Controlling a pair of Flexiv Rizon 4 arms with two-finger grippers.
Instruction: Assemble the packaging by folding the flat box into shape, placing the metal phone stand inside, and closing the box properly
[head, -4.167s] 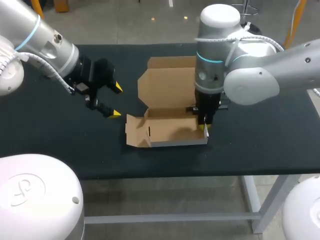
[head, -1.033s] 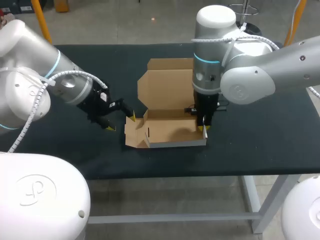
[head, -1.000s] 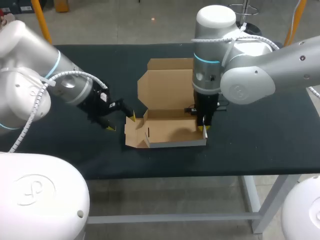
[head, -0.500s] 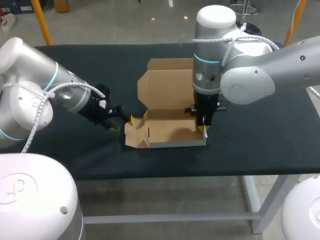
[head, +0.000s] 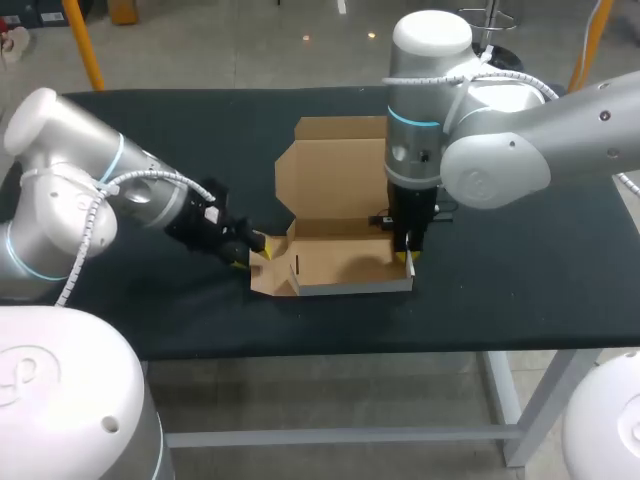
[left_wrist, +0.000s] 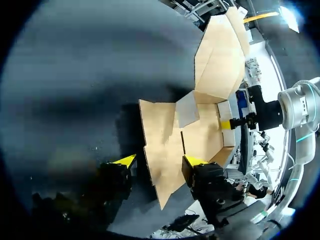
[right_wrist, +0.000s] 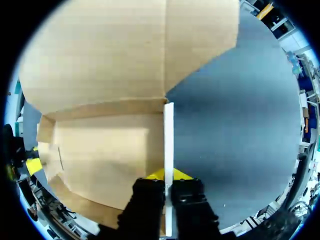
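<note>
box (head: 340, 262) half folded on a dark table (head: 520, 290), worked from both sides.
the box is set near the table's front edge, its lid (head: 335, 180) laid open behind. the right gripper (head: 408, 256) is clamped on the box's right wall (right_wrist: 169, 130), one finger inside and one outside. the left gripper (left_wrist: 160, 161) is partly open, with the box's left flap (left_wrist: 161, 140) lying between its fingers; the outer tip is kept apart from the cardboard. from above, the right fingertips are mostly hidden under the arm, and the inner tip's contact cannot be made out.
</note>
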